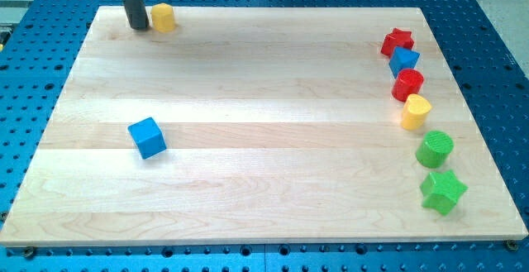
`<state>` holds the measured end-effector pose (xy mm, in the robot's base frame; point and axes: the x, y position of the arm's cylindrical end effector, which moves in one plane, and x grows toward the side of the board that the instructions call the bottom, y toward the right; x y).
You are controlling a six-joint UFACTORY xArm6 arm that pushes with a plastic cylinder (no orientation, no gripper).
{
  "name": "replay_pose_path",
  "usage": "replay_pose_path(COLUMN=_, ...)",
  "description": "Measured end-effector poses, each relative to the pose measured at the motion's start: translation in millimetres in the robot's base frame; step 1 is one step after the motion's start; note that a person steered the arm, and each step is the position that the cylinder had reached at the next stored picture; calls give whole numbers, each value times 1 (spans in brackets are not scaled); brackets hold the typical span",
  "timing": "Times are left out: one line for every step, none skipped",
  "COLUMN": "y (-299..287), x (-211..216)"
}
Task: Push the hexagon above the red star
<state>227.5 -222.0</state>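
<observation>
The yellow hexagon (163, 17) sits near the top left corner of the wooden board (264, 131). My tip (138, 26) is down on the board just to the left of it, very close or touching. The red star (397, 41) lies far off at the top right, heading a column of blocks along the right edge.
Below the red star stand a small blue block (404, 59), a red cylinder (407, 84), a yellow heart-like block (416, 112), a green cylinder (435, 150) and a green star (443, 191). A blue cube (147, 137) lies at mid left.
</observation>
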Motion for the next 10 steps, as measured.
replay_pose_path(y=39, x=-4)
replay_pose_path(y=122, x=18)
replay_pose_path(y=190, x=55)
replay_pose_path(y=248, x=97)
replay_pose_path(y=240, x=106)
replay_pose_path(y=241, x=71)
replay_pose_path(y=312, x=56)
replay_pose_path(y=327, x=45)
replay_pose_path(y=324, x=44)
replay_pose_path(y=290, x=20)
